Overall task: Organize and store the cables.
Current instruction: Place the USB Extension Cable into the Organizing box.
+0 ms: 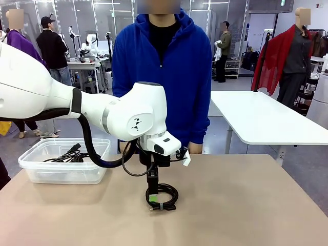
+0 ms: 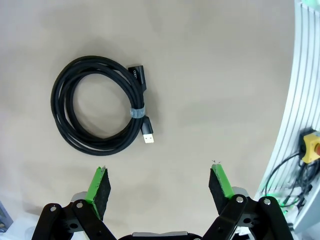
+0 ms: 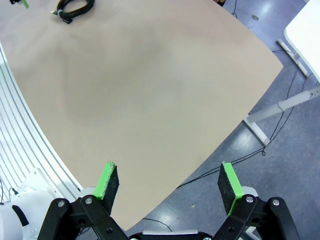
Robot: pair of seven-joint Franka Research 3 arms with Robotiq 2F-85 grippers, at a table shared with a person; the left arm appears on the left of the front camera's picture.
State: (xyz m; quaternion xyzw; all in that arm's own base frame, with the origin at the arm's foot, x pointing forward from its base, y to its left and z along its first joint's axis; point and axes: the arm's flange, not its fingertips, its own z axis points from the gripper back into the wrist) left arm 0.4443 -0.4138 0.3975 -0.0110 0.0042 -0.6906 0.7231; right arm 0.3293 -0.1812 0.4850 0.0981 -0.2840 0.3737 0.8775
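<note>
One cable left on the desk, others already binned

The left hand [image 2: 159, 187] hangs released, pads spread, just above a coiled cable [image 2: 100, 104] lying on the desk [image 1: 246, 205]; the right hand [image 3: 169, 184] is released too, well away from that coil. Left of the coil, a clear bin [image 1: 61, 171] holds several cables [image 1: 66, 155]; this last one seems to remain.

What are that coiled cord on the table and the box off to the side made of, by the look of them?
The coiled cord looks rubber- or fabric-jacketed: matte black, faintly textured, with a shiny metal USB plug and a grey tie band. The box appears to be clear, slightly frosted plastic, since more black cords show through its walls.
</note>
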